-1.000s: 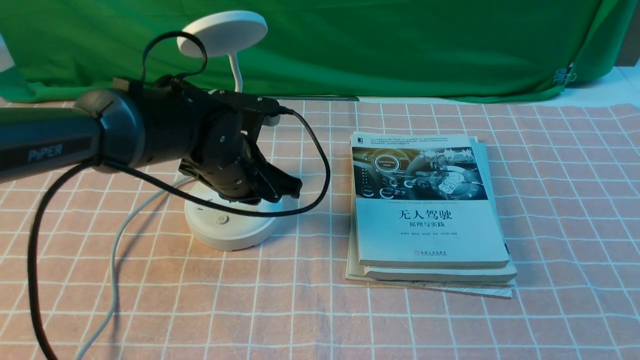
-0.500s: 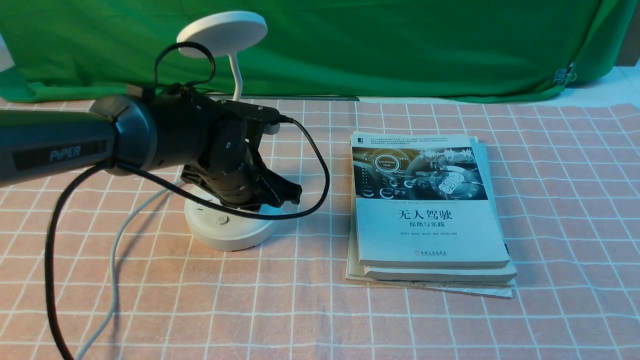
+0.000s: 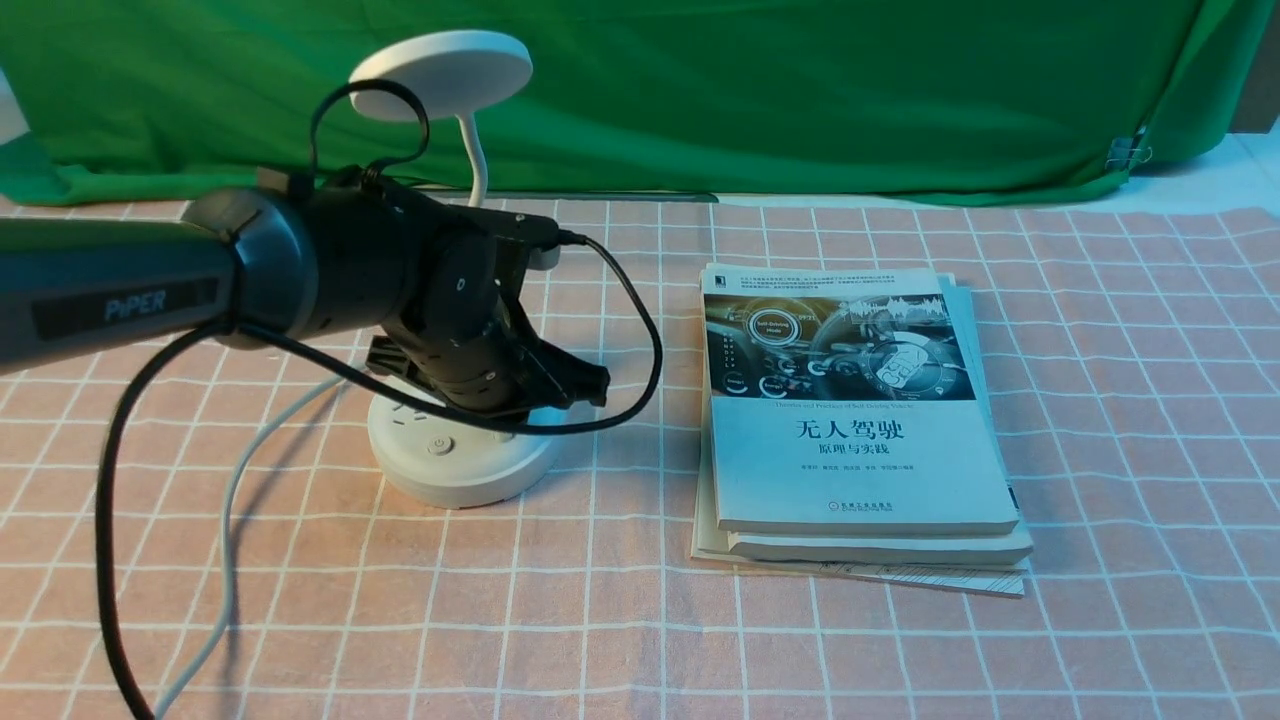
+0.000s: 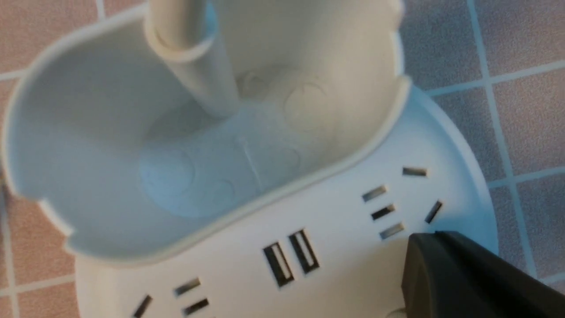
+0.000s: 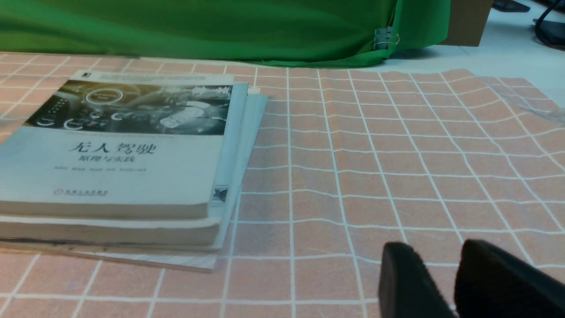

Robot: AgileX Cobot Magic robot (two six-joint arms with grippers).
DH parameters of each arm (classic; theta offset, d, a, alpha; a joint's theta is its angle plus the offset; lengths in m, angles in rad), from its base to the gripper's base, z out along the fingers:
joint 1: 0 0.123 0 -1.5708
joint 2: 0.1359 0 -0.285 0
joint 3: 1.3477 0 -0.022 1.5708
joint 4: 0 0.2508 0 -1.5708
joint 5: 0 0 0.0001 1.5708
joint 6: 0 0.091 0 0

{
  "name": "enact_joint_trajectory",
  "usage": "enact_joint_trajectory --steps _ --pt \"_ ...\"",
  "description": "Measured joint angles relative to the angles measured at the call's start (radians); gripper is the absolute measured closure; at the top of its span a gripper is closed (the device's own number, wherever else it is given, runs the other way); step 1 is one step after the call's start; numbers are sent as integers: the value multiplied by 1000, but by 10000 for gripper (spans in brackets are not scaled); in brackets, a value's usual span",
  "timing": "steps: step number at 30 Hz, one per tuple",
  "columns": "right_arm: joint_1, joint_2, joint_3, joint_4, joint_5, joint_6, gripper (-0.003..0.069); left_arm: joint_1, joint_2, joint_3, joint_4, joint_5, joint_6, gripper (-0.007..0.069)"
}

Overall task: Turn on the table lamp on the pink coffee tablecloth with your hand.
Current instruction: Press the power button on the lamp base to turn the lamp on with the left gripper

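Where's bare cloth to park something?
Free: the pink tablecloth in front of the books and lamp base; also right of the books. A narrower strip separates base and books. Crowded: around the base, with left claw and cables overhead.

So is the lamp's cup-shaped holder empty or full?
Empty: the holder's bare floor shows, with only the gooseneck's stem standing inside.

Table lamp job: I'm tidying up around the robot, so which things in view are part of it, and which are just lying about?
Part of the job:
- table lamp
- pink checked tablecloth
- left gripper, at the lamp's base

Just lying about:
- stack of books
- green backdrop cloth
- clip on that cloth
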Motion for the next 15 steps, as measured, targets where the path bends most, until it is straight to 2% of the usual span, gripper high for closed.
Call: enact_joint_trajectory --steps 6,15 --pt "0 0 0 0 0 0 418 0 -11 -1 -2 -23 1 624" --pt "0 0 0 0 -1 0 418 0 -66 14 9 63 1 624"
